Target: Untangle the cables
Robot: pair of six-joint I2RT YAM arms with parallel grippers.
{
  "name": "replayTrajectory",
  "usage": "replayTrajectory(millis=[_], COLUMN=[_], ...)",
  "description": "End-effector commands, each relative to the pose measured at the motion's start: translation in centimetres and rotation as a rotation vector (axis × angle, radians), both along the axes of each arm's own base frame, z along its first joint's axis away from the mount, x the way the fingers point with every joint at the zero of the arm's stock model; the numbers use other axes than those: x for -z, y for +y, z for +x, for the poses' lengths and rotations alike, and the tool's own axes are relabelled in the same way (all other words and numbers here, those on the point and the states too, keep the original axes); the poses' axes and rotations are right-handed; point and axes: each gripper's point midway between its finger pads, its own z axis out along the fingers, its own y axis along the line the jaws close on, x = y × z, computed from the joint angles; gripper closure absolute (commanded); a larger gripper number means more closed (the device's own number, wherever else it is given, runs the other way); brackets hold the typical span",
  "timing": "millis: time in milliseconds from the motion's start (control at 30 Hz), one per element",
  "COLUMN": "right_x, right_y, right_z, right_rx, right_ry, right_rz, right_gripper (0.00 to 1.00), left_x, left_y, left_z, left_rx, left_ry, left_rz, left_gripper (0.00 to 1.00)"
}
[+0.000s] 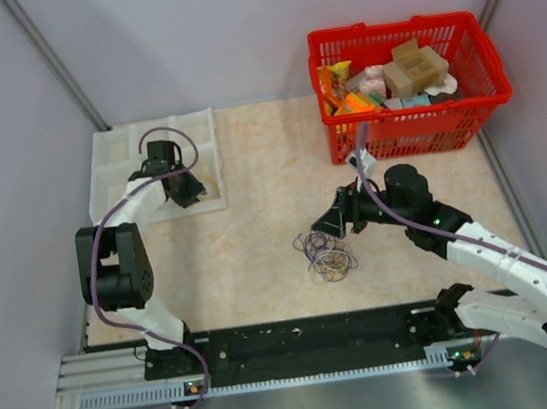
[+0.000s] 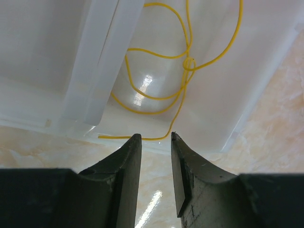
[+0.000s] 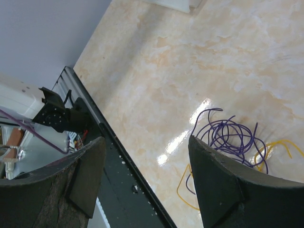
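A small tangle of purple and yellowish cables [image 1: 328, 255] lies on the beige table near the middle. In the right wrist view the purple loops [image 3: 229, 137] and a yellow strand [image 3: 277, 146] lie just above my right finger. My right gripper [image 1: 330, 223] [image 3: 147, 140] hangs wide open and empty, just above and behind the tangle. A single yellow cable [image 2: 156, 85] with a knot lies in a compartment of the white tray [image 1: 116, 155]. My left gripper [image 1: 187, 188] [image 2: 154, 136] is slightly open and empty, its tips at the tray's near rim, just short of the cable's end.
A red basket [image 1: 480, 46] full of packets and boxes stands at the back right. The black base rail [image 1: 301, 340] runs along the near edge and shows in the right wrist view [image 3: 118, 161]. Grey walls close the left, back and right.
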Motion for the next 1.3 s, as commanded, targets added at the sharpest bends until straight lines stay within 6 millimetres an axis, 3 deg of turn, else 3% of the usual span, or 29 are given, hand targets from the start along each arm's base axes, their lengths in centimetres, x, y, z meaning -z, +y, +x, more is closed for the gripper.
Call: replayTrajectory(millis=[0,367,700,800,933,1100,1267], right_x=[-0.5,-0.7,-1.1,-1.1,-0.9,-0.1,1.9], right_y=[0.2,-0.1,-0.3,-0.4,-0.5,-0.3,-0.7], right_z=[0.2,0.1,0.1,0.1,0.1,0.4,1.4], right_rx=[-0.004,0.005,0.014,0.019,0.018,0.024,0.063], right_ry=[-0.021,-0.027,-0.035,-0.038,-0.035,-0.009,0.044], right_rz=[0.018,0.015,0.013,0.009,0.004,-0.017,-0.103], right_gripper=[0.3,0.3,0.3,0.3,0.3,0.3,0.3], left_x=[-0.1,0.3,2.1,1.7,-2.1,-9.9,-15.8], left_y=[-0.3,0.2,0.3,0.6,1.2,0.7,-1.3], left_z=[1.3,2.8,4.2,4.3,5.1,6.1,4.6], left_rx=[-0.004,-0.017,0.01,0.013,0.044,0.119,0.207], left_ry=[-0.028,-0.032,0.013,0.004,-0.099,-0.288,-0.414], left_rz=[-0.024,0.001,-0.015,-0.037,0.006,0.03,-0.05], left_gripper=[0.64,0.64,0.62,0.62,0.56,0.42,0.39])
